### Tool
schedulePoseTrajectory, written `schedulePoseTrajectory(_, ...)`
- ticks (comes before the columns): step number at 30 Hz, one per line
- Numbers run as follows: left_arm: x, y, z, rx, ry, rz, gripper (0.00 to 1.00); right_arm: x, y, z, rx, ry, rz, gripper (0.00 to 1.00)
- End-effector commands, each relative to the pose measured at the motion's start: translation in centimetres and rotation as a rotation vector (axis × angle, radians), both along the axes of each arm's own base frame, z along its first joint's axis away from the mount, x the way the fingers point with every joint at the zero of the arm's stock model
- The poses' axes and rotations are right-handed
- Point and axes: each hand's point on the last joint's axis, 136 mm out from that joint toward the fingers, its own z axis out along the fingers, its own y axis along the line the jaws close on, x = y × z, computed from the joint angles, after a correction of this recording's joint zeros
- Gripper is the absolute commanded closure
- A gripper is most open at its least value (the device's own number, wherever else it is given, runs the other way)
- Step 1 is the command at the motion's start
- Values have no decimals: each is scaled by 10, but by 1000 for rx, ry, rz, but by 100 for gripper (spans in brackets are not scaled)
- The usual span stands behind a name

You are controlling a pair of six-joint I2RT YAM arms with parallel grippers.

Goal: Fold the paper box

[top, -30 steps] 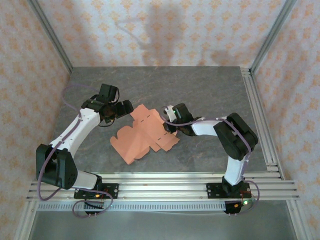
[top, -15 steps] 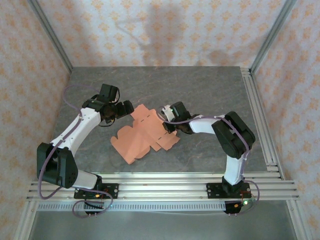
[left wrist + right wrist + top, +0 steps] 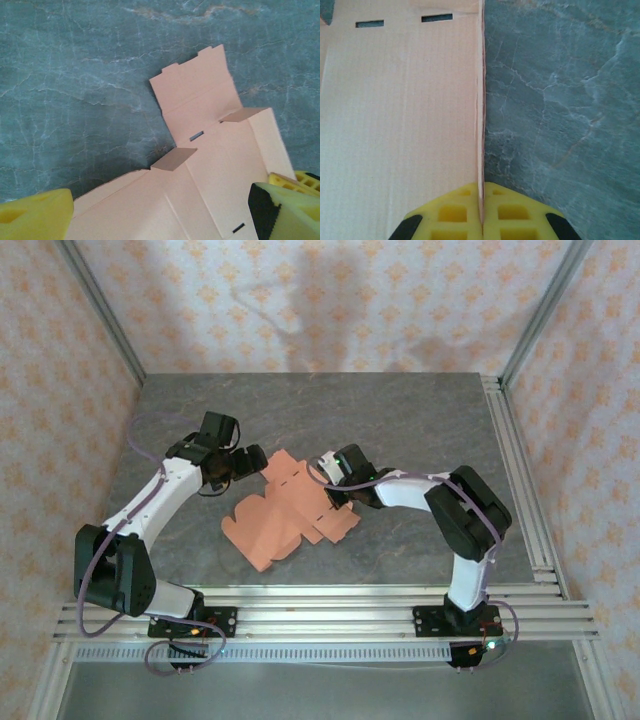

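On the table (image 3: 420, 420), I am pinching the paper box (image 3: 290, 510) edge tight in my right gripper (image 3: 481, 210), and I am holding my left gripper (image 3: 245, 465) wide and empty over it.

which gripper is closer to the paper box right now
Right. The right gripper is shut on the right-hand edge of the paper box; the left gripper hangs open by its far-left side, gripping nothing.

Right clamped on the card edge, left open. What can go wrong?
1. The right gripper pinches only the very edge of the salmon-orange flat card cutout: it may slip out or tear.
2. The left gripper is open, so the cutout could slide on the grey marbled table.
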Motion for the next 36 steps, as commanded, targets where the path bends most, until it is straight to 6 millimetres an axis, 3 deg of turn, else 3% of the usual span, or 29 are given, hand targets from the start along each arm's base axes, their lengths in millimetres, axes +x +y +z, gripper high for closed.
schedulePoseTrajectory(1, 4, 16, 11, 9, -51, 76, 8, 6, -13, 30, -102, -142, -16, 100)
schedulePoseTrajectory(5, 5, 26, 12, 11, -52, 109, 6, 10, -24, 40, -275, -267, -17, 100)
schedulePoseTrajectory(7, 6, 28, 14, 9, -59, 118, 0, 14, -30, 49, -357, -343, -34, 100)
schedulePoseTrajectory(12, 10, 32, 18, 2, -83, 133, 0, 25, -41, 70, -538, -511, -76, 100)
schedulePoseTrajectory(21, 36, 39, 21, -20, -127, 152, 0, 32, -47, 94, -689, -743, -147, 100)
schedulePoseTrajectory(27, 58, 39, 21, -22, -130, 125, 0, 38, -48, 100, -819, -936, -207, 100)
schedulePoseTrajectory(36, 75, 43, 12, -45, -118, 108, 0, 31, -28, 87, -929, -1053, -135, 100)
